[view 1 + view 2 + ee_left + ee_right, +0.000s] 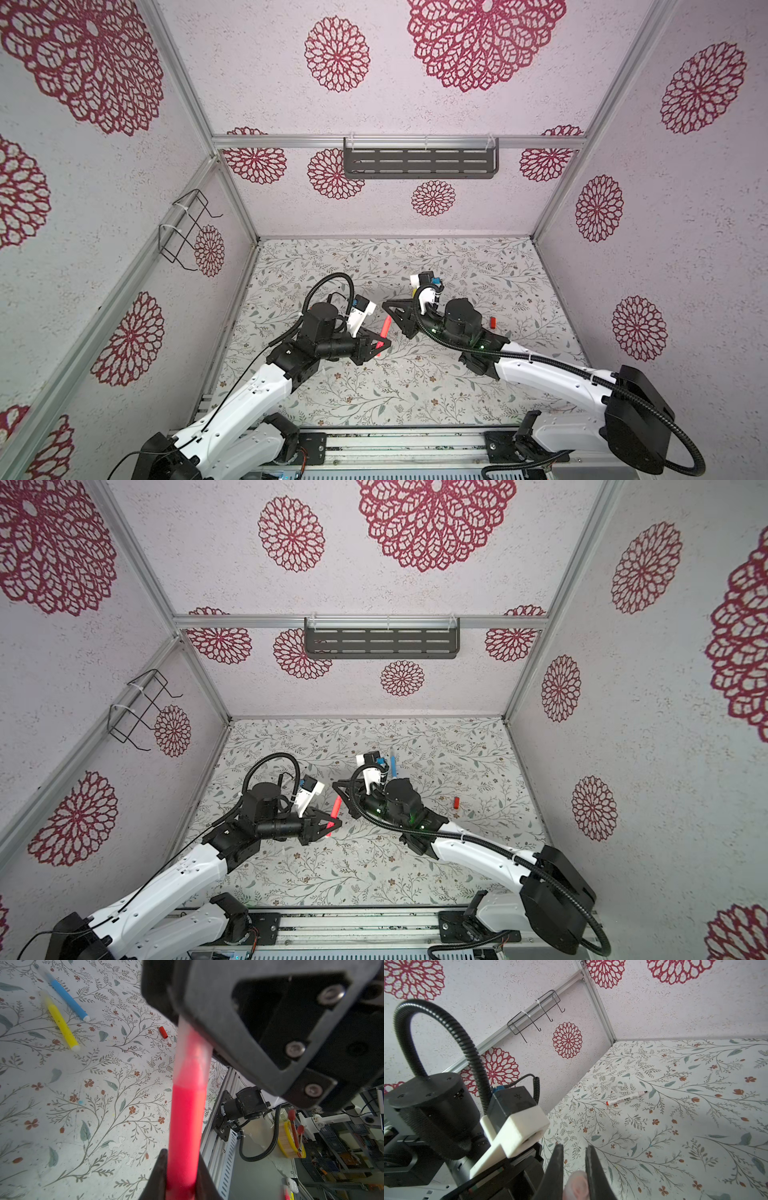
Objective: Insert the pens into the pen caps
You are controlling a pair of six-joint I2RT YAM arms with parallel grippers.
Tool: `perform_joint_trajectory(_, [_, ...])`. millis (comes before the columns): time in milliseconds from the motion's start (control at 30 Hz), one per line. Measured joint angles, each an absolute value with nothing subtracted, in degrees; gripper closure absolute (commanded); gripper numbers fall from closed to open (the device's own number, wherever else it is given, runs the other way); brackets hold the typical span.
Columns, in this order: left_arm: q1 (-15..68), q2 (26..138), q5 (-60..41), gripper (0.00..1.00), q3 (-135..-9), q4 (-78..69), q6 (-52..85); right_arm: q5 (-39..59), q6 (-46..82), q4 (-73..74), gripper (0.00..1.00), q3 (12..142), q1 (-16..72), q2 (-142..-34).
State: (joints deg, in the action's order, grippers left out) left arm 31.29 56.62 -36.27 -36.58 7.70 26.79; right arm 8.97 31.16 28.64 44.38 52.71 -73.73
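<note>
Overhead, a flower-patterned table fills the floor of a walled booth, and two robot arms meet tip to tip near its middle. The left gripper is clamped tight on the lower body of a pink-red pen, held up off the table. The right gripper is pinched closed on a small clear cap; in the left wrist view the cap's open end sleeves the pen's tip. Whether it is fully seated cannot be told. The best move is probably a slow, straight push along the pen's own line, with both grips firm and no sideways bend. Loose on the table lie a blue pen and a yellow pen just beside each other, a white pen and a tiny red cap.
</note>
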Motion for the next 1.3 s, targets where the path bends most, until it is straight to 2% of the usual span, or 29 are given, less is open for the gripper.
perform_joint_trajectory(633, [30.3,56.6,-39.2,1.00,-36.6,1.2,28.1,12.7,23.1,18.5,1.00,53.0,51.8,-73.2])
perform_joint_trajectory(867, [30.3,56.5,-39.1,1.00,-35.6,-2.5,28.1,16.9,21.8,15.2,0.75,55.9,49.8,-73.2])
perform_joint_trajectory(967, [29.7,56.0,-35.0,1.00,-34.6,-5.7,30.5,21.9,20.1,10.9,0.51,56.7,48.3,-72.9])
perform_joint_trajectory(1033, [26.7,55.7,-30.6,1.00,-34.6,-9.4,32.1,27.7,19.7,7.4,0.43,55.5,48.0,-72.1])
perform_joint_trajectory(1100, [25.1,55.2,-27.2,1.00,-34.6,-11.8,33.3,31.9,20.5,6.5,0.39,54.5,47.2,-71.4])
perform_joint_trajectory(1300, [25.4,52.9,-23.5,1.00,-32.6,-14.7,34.8,36.6,21.7,6.9,0.38,55.0,42.1,-66.9])
